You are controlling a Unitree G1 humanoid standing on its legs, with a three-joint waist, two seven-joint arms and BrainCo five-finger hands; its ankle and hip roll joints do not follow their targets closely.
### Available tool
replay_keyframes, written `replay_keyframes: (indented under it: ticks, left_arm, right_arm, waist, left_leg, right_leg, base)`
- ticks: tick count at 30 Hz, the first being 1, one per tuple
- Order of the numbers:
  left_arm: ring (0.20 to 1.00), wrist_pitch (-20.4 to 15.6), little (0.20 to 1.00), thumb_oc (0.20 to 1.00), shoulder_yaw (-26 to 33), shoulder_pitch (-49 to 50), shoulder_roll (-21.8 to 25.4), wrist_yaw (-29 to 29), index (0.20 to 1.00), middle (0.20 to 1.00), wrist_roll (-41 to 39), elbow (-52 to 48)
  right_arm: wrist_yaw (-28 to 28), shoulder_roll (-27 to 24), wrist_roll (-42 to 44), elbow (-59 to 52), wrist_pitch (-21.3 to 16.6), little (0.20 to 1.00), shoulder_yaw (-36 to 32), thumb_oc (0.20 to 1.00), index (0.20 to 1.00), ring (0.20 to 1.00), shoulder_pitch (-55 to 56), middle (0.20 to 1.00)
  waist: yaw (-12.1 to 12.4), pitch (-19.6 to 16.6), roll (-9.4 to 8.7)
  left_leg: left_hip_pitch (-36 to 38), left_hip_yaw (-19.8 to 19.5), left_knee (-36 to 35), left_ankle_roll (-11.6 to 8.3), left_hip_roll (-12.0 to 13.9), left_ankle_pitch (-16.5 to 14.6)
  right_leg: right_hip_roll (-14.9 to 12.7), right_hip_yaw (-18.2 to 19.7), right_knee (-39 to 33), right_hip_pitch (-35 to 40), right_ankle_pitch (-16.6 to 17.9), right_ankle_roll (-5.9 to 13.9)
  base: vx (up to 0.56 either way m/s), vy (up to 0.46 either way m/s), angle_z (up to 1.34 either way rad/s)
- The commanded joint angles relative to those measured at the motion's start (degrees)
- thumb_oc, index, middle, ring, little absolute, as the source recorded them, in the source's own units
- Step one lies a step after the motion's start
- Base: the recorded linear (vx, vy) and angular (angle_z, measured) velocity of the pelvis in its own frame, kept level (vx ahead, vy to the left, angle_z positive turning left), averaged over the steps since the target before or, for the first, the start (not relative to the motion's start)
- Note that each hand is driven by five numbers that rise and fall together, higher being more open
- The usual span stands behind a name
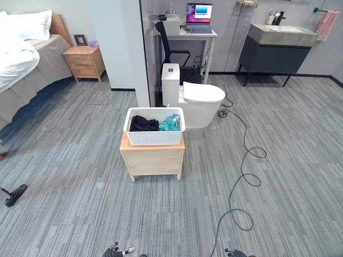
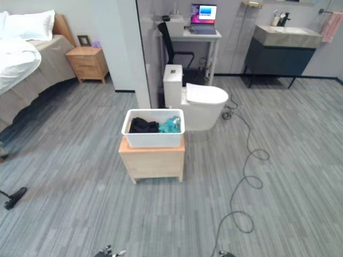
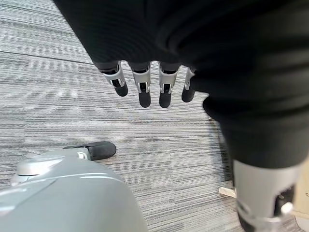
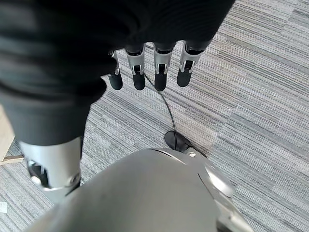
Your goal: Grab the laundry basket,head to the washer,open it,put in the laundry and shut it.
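Grey striped carpet floor (image 1: pixel 278 134); open room, bed (image 1: pixel 21 59) at far left with a wooden nightstand (image 1: pixel 84 62) beside it, partition wall (image 1: pixel 120 43) in the middle distance.

Item 1. Laundry basket (image 1: pixel 154 136): white, perforated sides, standing on a small wooden worktop (image 1: pixel 153 158) in the centre of the floor, well ahead of the robot. Contents: black garment (image 1: pixel 143 123) at left, teal garment (image 1: pixel 170 123) at right. Untouched by either hand.

Item 2. Left hand (image 3: pixel 145 84): hanging low beside the body over the carpet, fingers (image 3: pixel 144 89) straight and relaxed, holding nothing.

Item 3. Right hand (image 4: pixel 147 72): likewise hanging low, fingers (image 4: pixel 160 75) straight and released, empty.

Item 4. Surroundings: white toilet (image 1: pixel 195 101) just behind and right of the basket; desk with laptop (image 1: pixel 199 13) further back; dark vanity with sink (image 1: pixel 278 45) at far right; pink towel (image 1: pixel 327 24) on the wall. No washer identified from here.

Item 5. Hazards, judged. Black cable (image 1: pixel 244 160) snakes across the floor right of the worktop; a walking approach drifting right could snag a foot. Worktop is narrow and the basket overhangs it slightly; an uneven two-handed grasp could tip it and spill the garments. Toilet close behind leaves little room for overreach.
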Motion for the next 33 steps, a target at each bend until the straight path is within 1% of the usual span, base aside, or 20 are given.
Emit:
replay_keyframes:
  ticks: [1, 10, 15, 27, 32, 33]
  left_arm:
    - [1.000, -1.2, 1.000, 1.000, -1.1, -4.4, 1.0, -0.3, 1.000, 1.000, 1.1, 1.8]
    - [1.000, -1.1, 1.000, 1.000, -1.0, -4.4, 0.5, 0.0, 1.000, 1.000, 1.1, 2.4]
    - [1.000, -1.3, 1.000, 1.000, -0.8, -4.0, -0.1, -0.2, 1.000, 1.000, 0.8, 2.4]
    - [1.000, -1.2, 1.000, 1.000, -1.9, -3.7, -0.9, -0.7, 1.000, 1.000, 1.1, 2.1]
    - [1.000, -1.0, 1.000, 1.000, -2.0, -4.4, -0.4, -0.5, 1.000, 1.000, 1.1, 1.9]
    - [1.000, -1.0, 1.000, 1.000, -2.1, -4.7, -0.3, -0.5, 1.000, 1.000, 0.8, 1.7]
  right_arm:
    - [0.4, 1.0, -0.6, 0.6, -0.2, 1.000, 2.2, 1.000, 1.000, 1.000, -1.8, 1.000]
    - [0.0, 0.8, -0.8, 2.4, -0.1, 1.000, 1.2, 1.000, 1.000, 1.000, -1.1, 1.000]
    - [-0.6, 0.5, -1.1, 4.3, -0.1, 1.000, -0.2, 1.000, 1.000, 1.000, 0.0, 1.000]
    - [-0.7, 0.1, -0.8, 5.2, -0.1, 1.000, -1.1, 1.000, 1.000, 1.000, 0.3, 1.000]
    - [-0.7, -0.1, 0.6, 4.9, -0.1, 1.000, -1.6, 1.000, 1.000, 1.000, 0.3, 1.000]
    - [-0.8, -0.2, 1.2, 4.9, -0.1, 1.000, -1.7, 1.000, 1.000, 1.000, 0.1, 1.000]
  waist:
    - [0.6, 1.5, -3.06]
    - [0.3, 1.4, -2.73]
    - [-0.1, 1.2, -2.37]
    - [-0.7, 1.0, -1.67]
    - [-1.4, 1.0, -1.66]
    - [-1.5, 1.5, -1.82]
  left_leg:
    - [3.6, 0.2, 1.1, 0.67, -1.2, -7.4]
    - [4.2, 0.3, 1.0, 0.76, -1.4, -7.8]
    - [5.2, 0.6, 0.7, 0.70, -1.1, -7.8]
    - [5.4, 0.6, 0.4, 0.23, -0.4, -7.5]
    - [3.9, 0.1, 0.7, -0.72, 0.8, -6.6]
    - [2.9, -0.4, 2.3, -1.21, 1.7, -6.6]
  right_leg:
    - [-6.1, -4.0, 0.6, -0.7, -1.5, 4.60]
    - [-6.3, -4.2, 0.6, -0.2, -1.7, 4.73]
    - [-6.2, -4.2, 0.6, 0.4, -2.0, 4.67]
    - [-5.4, -4.3, 0.6, 0.6, -2.6, 4.27]
    - [-4.0, -4.1, 0.6, 0.0, -3.3, 3.36]
    - [-3.2, -3.8, 0.6, 0.0, -3.7, 2.64]
  base:
    - [0.00, 0.000, 0.00]
    - [0.00, 0.000, 0.00]
    - [0.01, -0.001, -0.01]
    - [0.00, -0.003, 0.00]
    - [-0.01, -0.085, 0.05]
    - [-0.01, -0.143, 0.05]
